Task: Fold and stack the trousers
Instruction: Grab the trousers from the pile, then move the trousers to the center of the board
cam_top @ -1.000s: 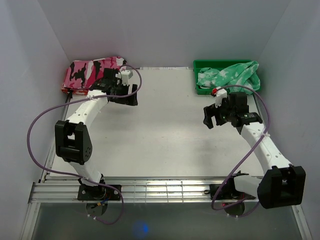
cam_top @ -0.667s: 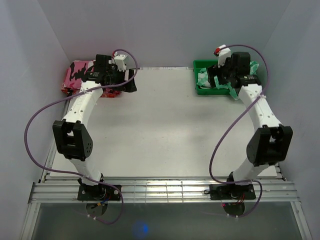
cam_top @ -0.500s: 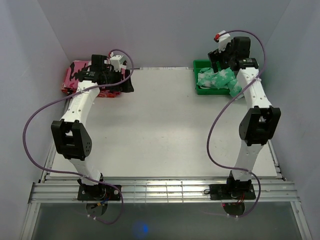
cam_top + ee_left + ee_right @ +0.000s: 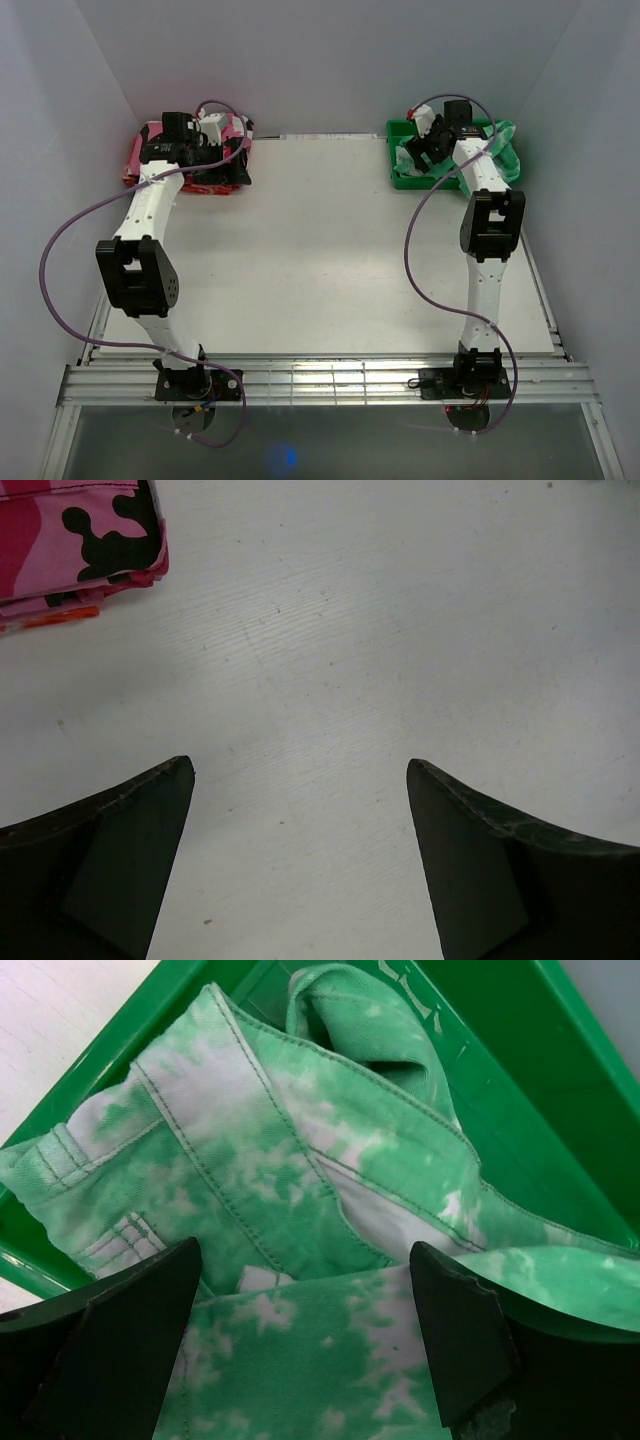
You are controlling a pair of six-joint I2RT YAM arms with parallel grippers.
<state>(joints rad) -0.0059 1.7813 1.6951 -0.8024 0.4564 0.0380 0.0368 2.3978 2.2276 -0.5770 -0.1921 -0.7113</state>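
The trousers [image 4: 300, 1190] lie crumpled inside the green plastic tray [image 4: 570, 1050] at the far right corner of the bench [image 4: 330, 250]. The green cloth with white blotches is bunched in loose folds, with stitched seams and a pocket edge turned up towards the wrist camera. One fold rises against the tray's far wall. In the overhead view a part of the cloth spills over the tray's right rim. The right hand [image 4: 305, 1250] hangs directly over this heap with its jaws spread wide. The two dark fingers stand one on each side of the middle of the bundle, and nothing is pinched between them. They are close above the cloth, but I cannot tell whether the tips touch it. From above, the right arm reaches straight out from its base to the tray. On the other side of the bench the left hand [image 4: 298, 770] is likewise released — jaws wide apart, nothing between them but bare bench surface. The folded pink, black and white camouflage cloth [image 4: 70, 540] sits at the far left corner, and only its near edge shows at the top left of the left wrist view — beside the hand, apart from its fingers.
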